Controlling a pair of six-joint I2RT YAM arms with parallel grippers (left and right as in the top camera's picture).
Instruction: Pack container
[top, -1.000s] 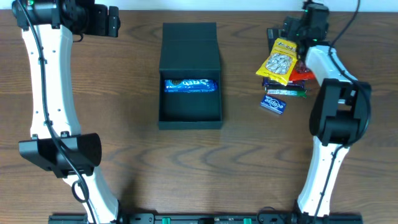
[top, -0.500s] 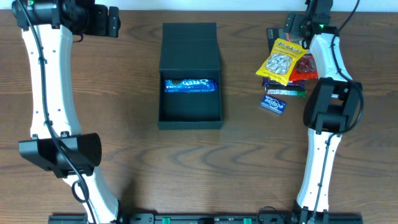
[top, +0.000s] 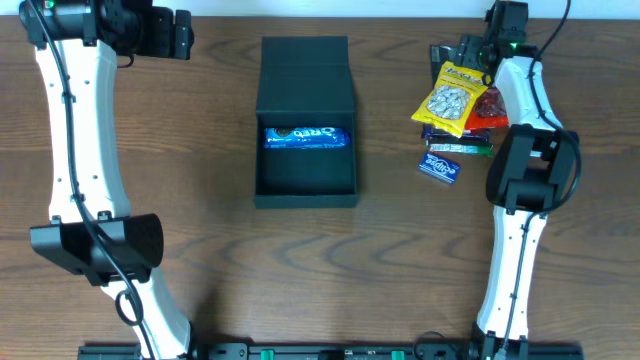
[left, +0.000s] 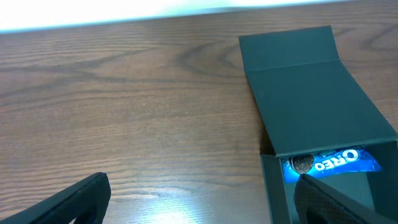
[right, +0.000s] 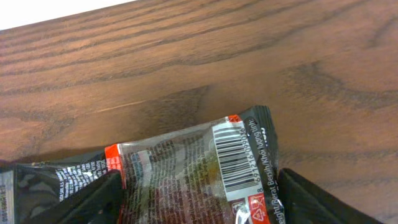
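From above, the container (top: 305, 178) lies open in the middle of the table (top: 200, 210), nearer the far edge than the near one, with its flap lid (top: 305, 72) folded back flat toward the far edge. A blue Oreo packet (top: 307, 137) lies crosswise inside it against the hinge side. The left gripper (top: 182, 33) hangs by the far left corner, well apart from the box. The right gripper (top: 463, 52) is near the far right corner, at the far end of a pile of snacks: a yellow packet (top: 448, 100) on top, a red packet (top: 488, 106) beside it, and a small blue packet (top: 438, 167) at the pile's near end. In the left wrist view, the claw is released, its fingers (left: 74, 200) spread wide over bare wood with nothing between them; the container sits to the right with the Oreo packet showing under the lid's edge. In the right wrist view, the fingers (right: 93, 200) stand on either side of a barcode packet (right: 186, 165) with red trim lying on the table; whether they press on it cannot be told.
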